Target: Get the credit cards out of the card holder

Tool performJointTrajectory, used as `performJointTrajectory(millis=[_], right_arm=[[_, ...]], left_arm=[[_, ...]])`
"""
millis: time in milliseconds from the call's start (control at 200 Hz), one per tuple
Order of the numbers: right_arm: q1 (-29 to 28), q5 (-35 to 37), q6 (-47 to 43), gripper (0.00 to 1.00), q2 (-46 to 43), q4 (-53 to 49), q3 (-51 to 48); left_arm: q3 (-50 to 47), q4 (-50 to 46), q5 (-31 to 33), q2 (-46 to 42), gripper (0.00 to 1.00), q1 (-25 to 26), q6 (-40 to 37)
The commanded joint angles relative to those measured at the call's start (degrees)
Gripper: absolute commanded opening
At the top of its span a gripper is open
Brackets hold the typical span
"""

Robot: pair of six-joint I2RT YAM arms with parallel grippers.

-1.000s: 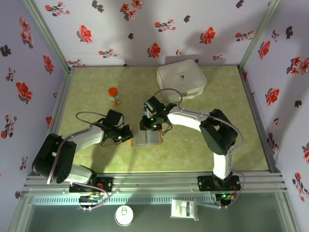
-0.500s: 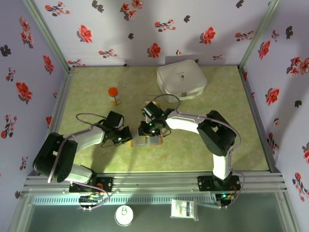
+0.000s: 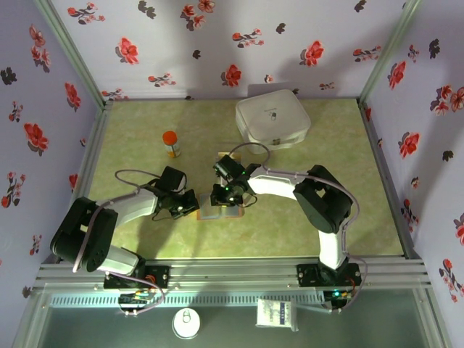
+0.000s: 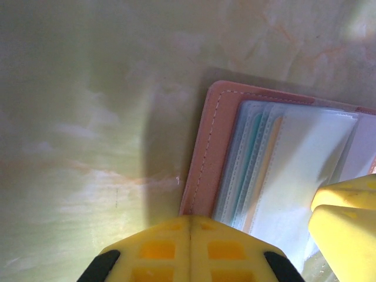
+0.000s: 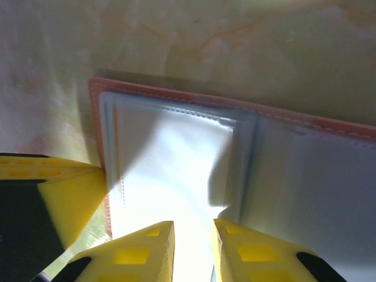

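Observation:
The card holder (image 3: 232, 212) lies open on the green table between both arms, its tan leather edge (image 4: 202, 153) and clear sleeves (image 5: 170, 158) facing up. Teal and yellow edges of the credit cards (image 4: 258, 170) show inside the stacked sleeves. My left gripper (image 4: 189, 226) is shut, its tip resting at the holder's left border (image 3: 190, 205). My right gripper (image 5: 192, 235) hovers low over the top sleeve near the fold (image 3: 220, 197), its jaws a narrow gap apart with the bright sleeve showing between them. Its right finger (image 5: 252, 247) sits by a curled sleeve edge.
An orange-capped bottle (image 3: 171, 143) stands at the back left. A white rounded case (image 3: 272, 120) sits at the back right. Floral walls close in the table on three sides, and green surface lies open to the right of the holder.
My right gripper has come down and nearer onto the holder's sleeves, its jaws narrowing slightly. The left gripper has stayed pressed at the holder's left border.

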State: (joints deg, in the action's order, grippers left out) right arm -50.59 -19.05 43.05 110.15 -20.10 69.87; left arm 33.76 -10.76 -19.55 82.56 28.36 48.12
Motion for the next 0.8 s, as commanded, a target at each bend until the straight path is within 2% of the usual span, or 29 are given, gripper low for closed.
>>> performJointTrajectory(millis=[0, 415, 605, 795], right_arm=[[-0.2, 3.9, -1.6, 0.25, -0.9, -3.8, 0.0], [0.1, 3.2, -1.6, 0.23, -0.6, -2.6, -1.1], [0.2, 3.1, -1.6, 0.23, -1.0, -2.2, -1.7], [0.2, 3.2, -1.7, 0.23, -1.2, -2.5, -2.0]], left_arm=[[0.4, -2.1, 1.6, 1.7, 0.02, 0.4, 0.0], [1.7, -3.7, 1.9, -2.3, 0.03, 0.4, 0.7], [2.8, -3.1, 0.0, -5.5, 0.11, 0.5, 3.0], [4.6, -0.8, -3.0, -4.1, 0.21, 1.6, 4.6]])
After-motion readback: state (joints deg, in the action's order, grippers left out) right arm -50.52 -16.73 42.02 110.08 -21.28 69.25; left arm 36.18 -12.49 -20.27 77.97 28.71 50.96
